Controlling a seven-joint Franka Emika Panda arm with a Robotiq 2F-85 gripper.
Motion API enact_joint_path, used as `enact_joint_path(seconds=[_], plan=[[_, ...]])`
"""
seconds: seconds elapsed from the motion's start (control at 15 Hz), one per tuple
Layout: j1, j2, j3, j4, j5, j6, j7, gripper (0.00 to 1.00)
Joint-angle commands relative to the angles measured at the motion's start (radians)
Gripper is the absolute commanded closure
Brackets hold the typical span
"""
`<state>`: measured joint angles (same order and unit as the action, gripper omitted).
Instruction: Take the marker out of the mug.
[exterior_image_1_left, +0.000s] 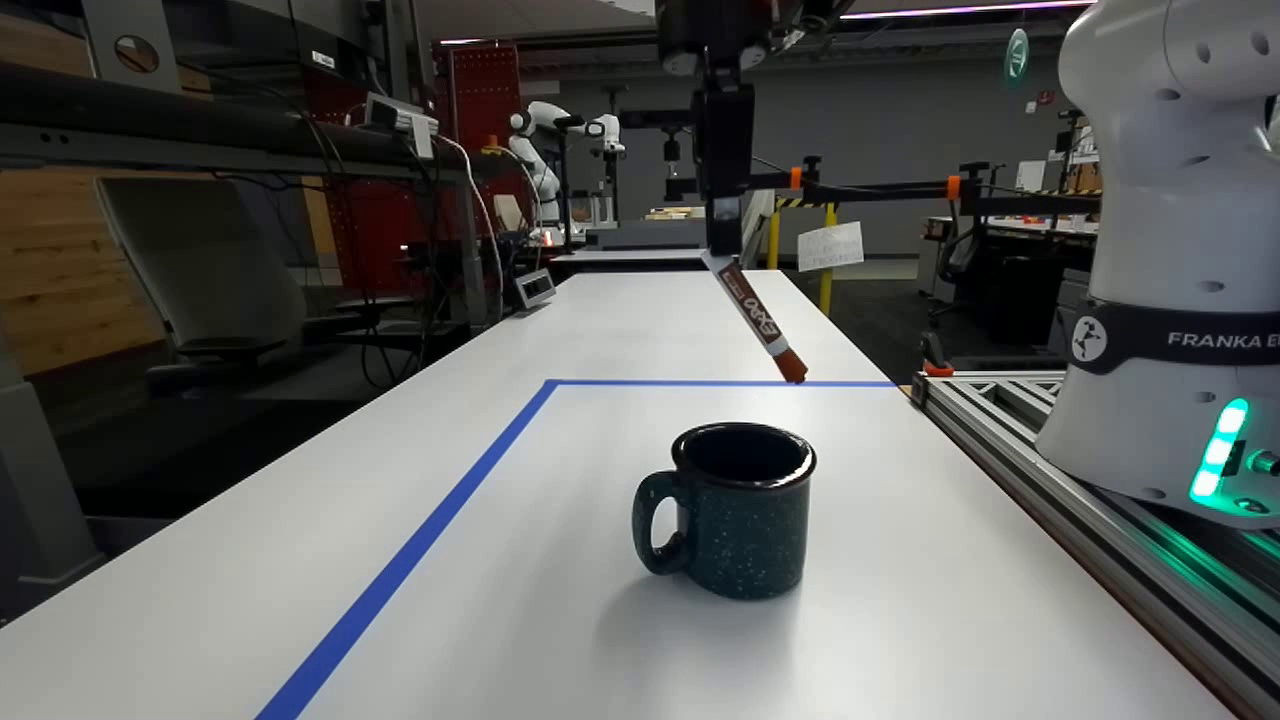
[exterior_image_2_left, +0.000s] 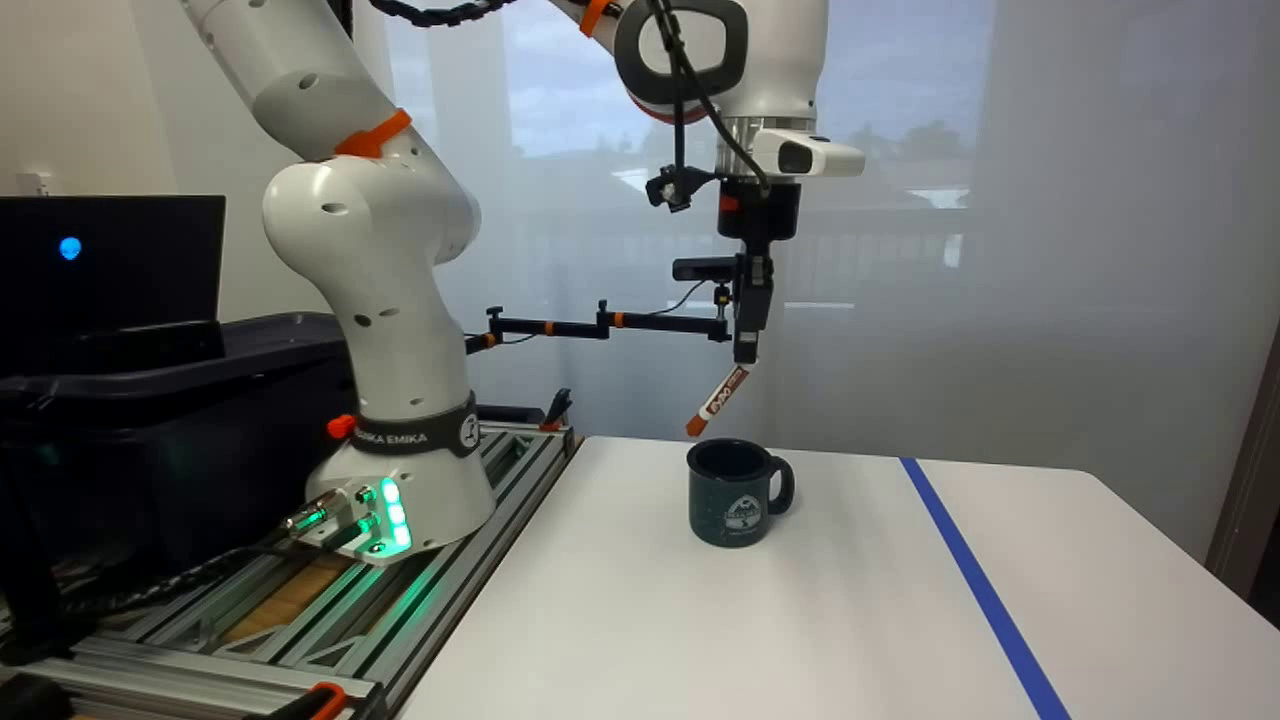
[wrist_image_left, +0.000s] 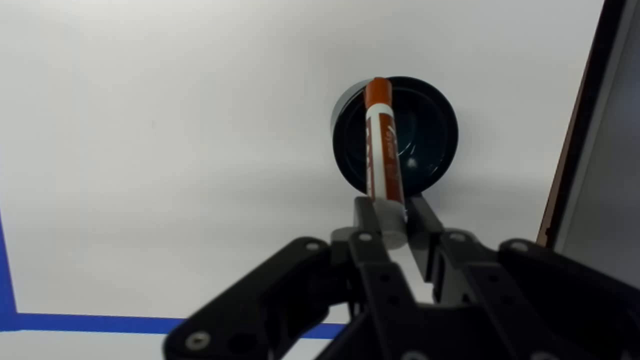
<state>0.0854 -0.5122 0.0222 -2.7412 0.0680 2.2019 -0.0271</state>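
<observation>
The dark teal mug stands upright on the white table in both exterior views (exterior_image_1_left: 750, 540) (exterior_image_2_left: 722, 515). Its dark inside shows in the wrist view (wrist_image_left: 429, 145). The red-orange marker is in the air above the mug's rim, tilted with its orange end down, in both exterior views (exterior_image_1_left: 757, 318) (exterior_image_2_left: 720, 400). My gripper is shut on the marker's pale upper end, pointing down, in both exterior views (exterior_image_1_left: 724, 245) (exterior_image_2_left: 746, 352). In the wrist view, the marker (wrist_image_left: 382, 150) sits between the fingertips (wrist_image_left: 392, 215) and overlaps the mug's opening. Marker and mug are apart.
Blue tape lines (exterior_image_1_left: 430, 530) (exterior_image_2_left: 985, 600) (wrist_image_left: 100, 322) mark the white table (exterior_image_1_left: 520, 560). The robot base (exterior_image_1_left: 1180, 400) (exterior_image_2_left: 405, 500) stands on a metal rail frame along one table edge. A black jointed camera arm (exterior_image_1_left: 870, 190) (exterior_image_2_left: 655, 322) reaches out near the gripper's height.
</observation>
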Motion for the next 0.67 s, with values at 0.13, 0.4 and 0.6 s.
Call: enact_joint_path(seconds=[0.13,0.4,0.6], plan=[[-0.117,-0.073,-0.079,-0.009,-0.028,-0.131,0.004,0.95],[-0.181,0.067,-0.141,-0.008,-0.038,-0.091,-0.028,0.95],[-0.188,0.203,-0.165,0.009,-0.027,-0.043,-0.065,0.95]])
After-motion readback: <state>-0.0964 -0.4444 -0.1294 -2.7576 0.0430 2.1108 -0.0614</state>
